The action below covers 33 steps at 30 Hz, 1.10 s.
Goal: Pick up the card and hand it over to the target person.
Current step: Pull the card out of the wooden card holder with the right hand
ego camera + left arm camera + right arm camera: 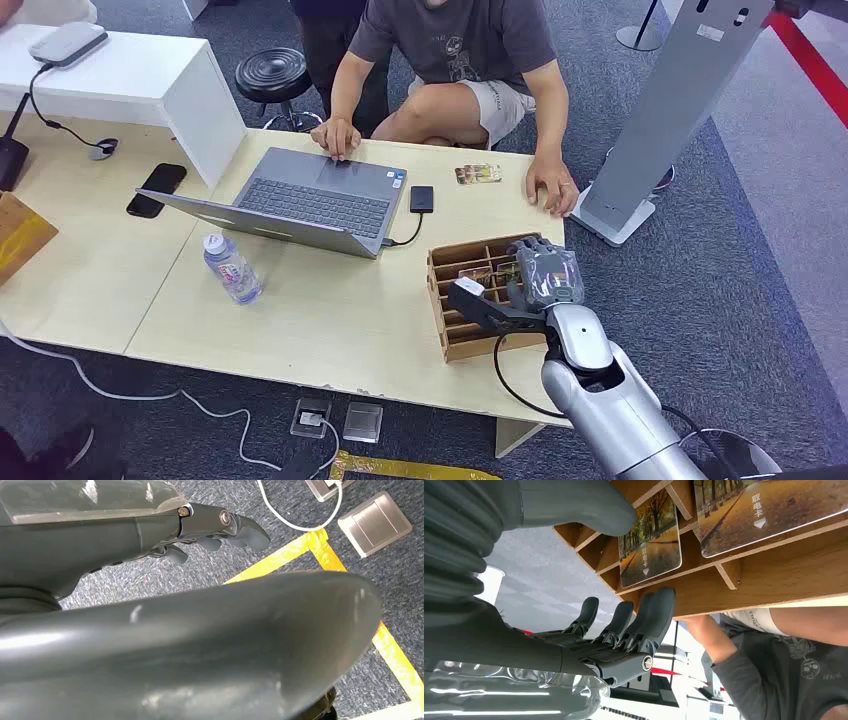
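Note:
A wooden slotted box (470, 340) stands near the table's front right corner. It holds cards printed with autumn trees. My right hand (545, 272) hovers over the box's far side. In the right wrist view one card (651, 545) stands in its slot between my thumb (589, 510) and my dark fingers (649, 615), with gaps on both sides; nothing is gripped. A second card (769, 510) sits in the neighbouring slot. Another card (477, 174) lies flat on the table near the seated person (460, 50). My left hand (220, 527) hangs over the carpet, holding nothing.
An open laptop (300, 200) with a black drive (422, 197) occupies the table's middle. A water bottle (232, 268) stands to the left and a phone (157, 188) beyond it. The person's hand (553, 187) rests just behind the box. A white kiosk stand (660, 120) rises at right.

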Tool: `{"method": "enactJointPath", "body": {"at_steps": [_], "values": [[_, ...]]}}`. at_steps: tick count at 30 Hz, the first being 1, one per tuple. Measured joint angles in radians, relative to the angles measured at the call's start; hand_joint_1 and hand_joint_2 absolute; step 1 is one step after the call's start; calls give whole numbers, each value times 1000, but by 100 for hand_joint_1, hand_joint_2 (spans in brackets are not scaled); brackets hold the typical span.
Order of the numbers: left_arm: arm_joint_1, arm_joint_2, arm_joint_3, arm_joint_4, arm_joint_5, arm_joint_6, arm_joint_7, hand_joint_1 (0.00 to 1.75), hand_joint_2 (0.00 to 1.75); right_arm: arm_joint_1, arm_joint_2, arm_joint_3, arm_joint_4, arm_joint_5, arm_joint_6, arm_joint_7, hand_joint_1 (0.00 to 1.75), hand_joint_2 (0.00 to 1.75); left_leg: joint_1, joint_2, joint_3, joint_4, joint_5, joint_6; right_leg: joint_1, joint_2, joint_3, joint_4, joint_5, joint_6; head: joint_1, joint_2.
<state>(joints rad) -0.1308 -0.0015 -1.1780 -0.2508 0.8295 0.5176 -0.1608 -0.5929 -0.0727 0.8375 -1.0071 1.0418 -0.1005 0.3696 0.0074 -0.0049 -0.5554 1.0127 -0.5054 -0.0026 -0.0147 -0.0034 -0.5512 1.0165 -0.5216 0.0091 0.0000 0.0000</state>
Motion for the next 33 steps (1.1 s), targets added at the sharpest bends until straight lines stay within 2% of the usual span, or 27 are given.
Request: {"method": "enactJointPath", "body": {"at_steps": [3, 7, 24, 29, 33], "values": [[0, 0, 0, 0, 1, 1, 0, 0, 0, 0, 3, -1, 3, 2, -3, -1, 82, 175, 0, 0, 0, 0, 0, 0, 0, 0, 0, 0, 0, 0, 0, 0], [0, 0, 0, -2, 2, 2, 4, 0, 0, -1, 7, -3, 7, 7, -5, 1, 101, 175, 0, 0, 0, 0, 0, 0, 0, 0, 0, 0, 0, 0, 0, 0], [-1, 1, -7, -3, -1, 2, 8, 0, 0, 17, 0, -6, -6, 12, 20, 11, 103, 175, 0, -1, 0, 0, 0, 0, 0, -1, 0, 0, 0, 0, 0, 0], [-1, 1, -8, -3, 0, 3, 8, 0, 0, 19, -2, -8, -12, 15, 26, 16, 129, 175, 0, -1, 0, 0, 0, 0, 0, -1, 0, -1, 0, 0, 0, 0], [-1, 1, -8, -4, -1, 2, 8, 0, 0, 17, -3, -8, -13, 15, 27, 16, 139, 175, 0, -1, 0, 0, 0, 0, 0, -1, 0, 0, 0, 0, 0, 0]]}}
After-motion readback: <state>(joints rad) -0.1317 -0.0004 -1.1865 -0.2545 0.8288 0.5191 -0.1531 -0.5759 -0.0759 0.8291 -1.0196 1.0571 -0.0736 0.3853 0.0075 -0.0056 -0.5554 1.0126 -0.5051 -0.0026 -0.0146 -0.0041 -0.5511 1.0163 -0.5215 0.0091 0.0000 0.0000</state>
